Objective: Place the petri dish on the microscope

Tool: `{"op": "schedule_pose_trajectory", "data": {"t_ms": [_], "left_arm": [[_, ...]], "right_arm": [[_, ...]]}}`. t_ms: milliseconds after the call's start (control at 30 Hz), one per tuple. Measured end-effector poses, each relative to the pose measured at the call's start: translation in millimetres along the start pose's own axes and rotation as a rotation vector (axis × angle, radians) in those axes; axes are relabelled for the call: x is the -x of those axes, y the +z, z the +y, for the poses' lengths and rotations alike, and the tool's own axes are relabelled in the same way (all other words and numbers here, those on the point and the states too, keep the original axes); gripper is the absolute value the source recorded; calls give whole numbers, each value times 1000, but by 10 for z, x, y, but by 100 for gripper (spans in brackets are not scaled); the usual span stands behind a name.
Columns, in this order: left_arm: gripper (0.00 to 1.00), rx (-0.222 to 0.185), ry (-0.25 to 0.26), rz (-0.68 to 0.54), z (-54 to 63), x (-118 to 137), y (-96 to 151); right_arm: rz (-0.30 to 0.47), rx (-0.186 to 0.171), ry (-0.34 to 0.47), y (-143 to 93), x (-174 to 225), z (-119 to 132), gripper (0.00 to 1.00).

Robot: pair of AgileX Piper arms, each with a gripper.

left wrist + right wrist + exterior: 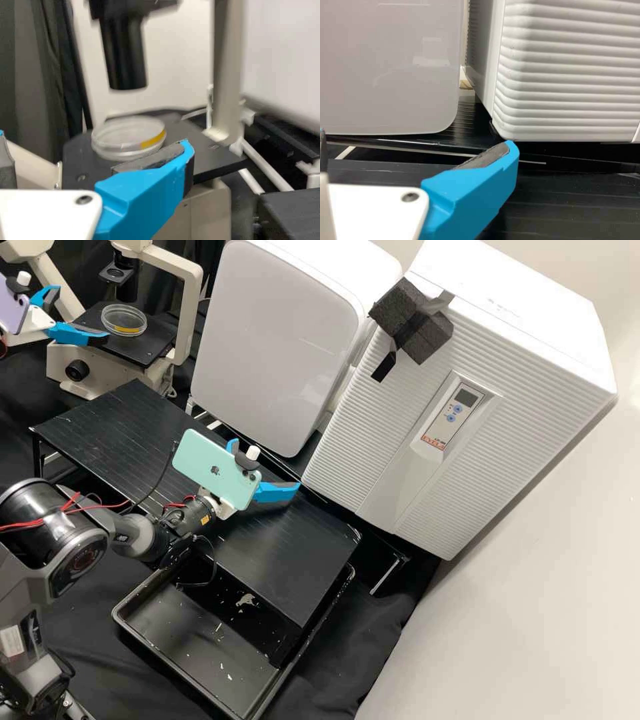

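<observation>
Black cloth (pixel 373 647) drapes a lab bench by a pale wall (pixel 540 587), w/ smooth white cabinet (pixel 273 347) & ribbed white unit (pixel 353 447) standing behind a grooved black platform (pixel 127 420). Shallow black tray (pixel 180 640), flecked w/ white, sits partly under platform. At the microscope (pixel 100 367), a black column (pixel 125 55) hangs above the stage (pixel 157 350); a cream post (pixel 193 313) rises beside it. L gripper (pixel 83 313), fingers spread, is at stage w/ nothing in its grasp; one finger is nr the petri dish (pixel 124 319), contact unclear. R gripper (pixel 267 463), also spread & unladen, is over platform. Dish, round, clear-walled w/ yellow strip, lies flat on matte-black stage.
</observation>
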State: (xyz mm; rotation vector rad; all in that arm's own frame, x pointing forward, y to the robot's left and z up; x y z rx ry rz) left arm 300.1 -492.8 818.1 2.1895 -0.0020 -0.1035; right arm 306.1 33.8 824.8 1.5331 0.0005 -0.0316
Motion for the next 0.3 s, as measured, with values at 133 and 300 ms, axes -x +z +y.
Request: {"op": "schedule_pose_trajectory", "data": {"t_ms": [133, 300], "left_arm": [[100, -35, 142, -37, 23, 309, 190], [100, -31, 246, -91, -47, 554, 312]], "right_arm": [[0, 0, 0, 0, 0, 0, 100], [0, 0, 0, 0, 0, 0, 100]]}}
